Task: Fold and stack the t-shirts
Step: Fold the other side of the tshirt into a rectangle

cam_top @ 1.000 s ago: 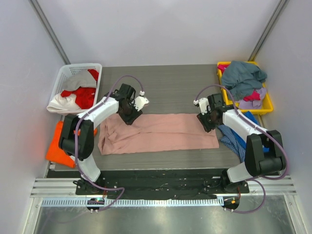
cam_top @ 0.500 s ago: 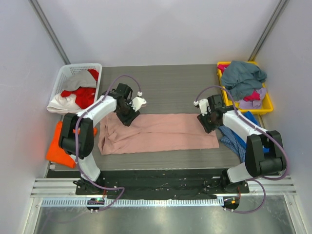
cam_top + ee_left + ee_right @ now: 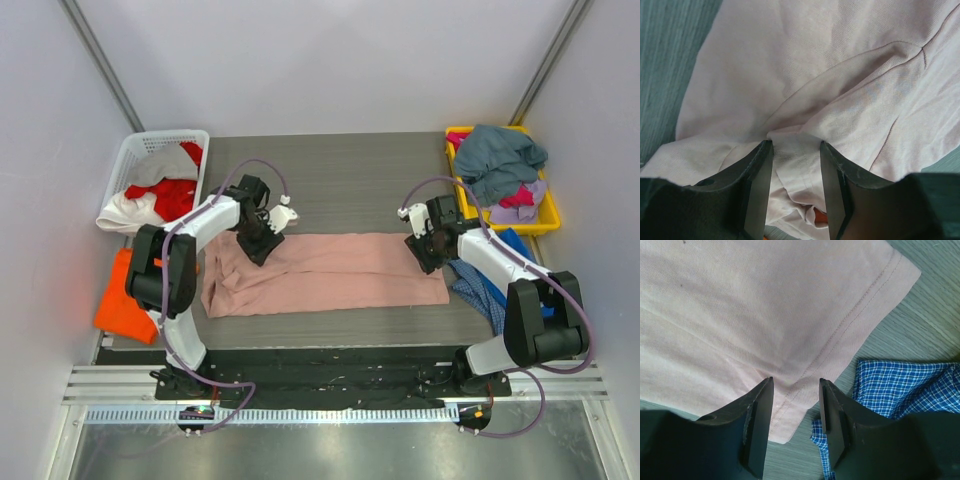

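Two hands are down on a dusty-pink t-shirt (image 3: 330,270) that lies spread lengthwise across the near half of the grey desk (image 3: 340,180). The left hand (image 3: 259,246) sits at the shirt's far left corner. Its wrist view shows the left hand (image 3: 796,187) with its fingers (image 3: 759,192) parted and a wrinkled ridge of pink cloth between them, not pinched tight. The right hand (image 3: 428,257) is at the shirt's far right end. From its own wrist, the right hand (image 3: 796,427) is likewise spread apart over the stitched hem, with the cloth flat beneath it. Just right of that hem lies a blue checked cloth (image 3: 900,385). An orange t-shirt (image 3: 122,305) lies at the desk's near left edge. A white basket (image 3: 138,150) at the far left holds red and white garments (image 3: 160,195). A yellow bin (image 3: 548,216) at the far right carries a grey-teal t-shirt (image 3: 505,155) on top.
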`<state>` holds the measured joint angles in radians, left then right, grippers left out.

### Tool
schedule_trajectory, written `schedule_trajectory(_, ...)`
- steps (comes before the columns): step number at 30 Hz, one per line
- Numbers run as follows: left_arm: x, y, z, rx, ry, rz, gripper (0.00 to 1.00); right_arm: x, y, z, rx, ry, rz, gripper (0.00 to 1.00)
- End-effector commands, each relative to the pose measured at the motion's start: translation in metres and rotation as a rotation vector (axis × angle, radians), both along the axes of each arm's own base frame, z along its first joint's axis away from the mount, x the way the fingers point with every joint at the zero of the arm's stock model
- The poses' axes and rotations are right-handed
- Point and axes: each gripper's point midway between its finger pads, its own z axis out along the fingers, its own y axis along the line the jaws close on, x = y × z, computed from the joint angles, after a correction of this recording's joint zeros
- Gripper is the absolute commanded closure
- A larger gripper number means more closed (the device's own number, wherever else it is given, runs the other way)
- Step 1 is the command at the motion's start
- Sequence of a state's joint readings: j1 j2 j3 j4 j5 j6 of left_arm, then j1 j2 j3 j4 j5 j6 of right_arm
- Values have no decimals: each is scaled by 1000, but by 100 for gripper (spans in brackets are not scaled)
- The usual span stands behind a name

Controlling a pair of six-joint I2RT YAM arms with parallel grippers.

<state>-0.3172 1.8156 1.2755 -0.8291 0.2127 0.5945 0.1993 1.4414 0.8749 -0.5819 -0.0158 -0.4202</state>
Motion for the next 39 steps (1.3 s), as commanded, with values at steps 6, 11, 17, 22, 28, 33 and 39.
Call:
schedule_trajectory(6,6,-3,5,-29,-5,-17,59,6,0,11,-4,-57,8,52)
schedule_trajectory(11,6,-3,8,-29,-14,-15,76,5,1,9,4,-47,7,52)
schedule_trajectory(17,4,-2,12,-28,-14,-7,90,5,0,9,0,-50,9,52)
schedule_trajectory(22,0,1,22,-26,-37,4,89,5,2,9,4,-47,9,52)
schedule_trajectory(28,-9,4,44,-34,-79,19,86,5,3,8,12,-43,6,52)
schedule_trajectory(33,-29,3,53,-42,-67,11,84,5,4,9,16,-43,8,52)
schedule_trajectory(39,-56,-4,57,-33,-54,-16,83,5,4,15,15,-53,6,52)
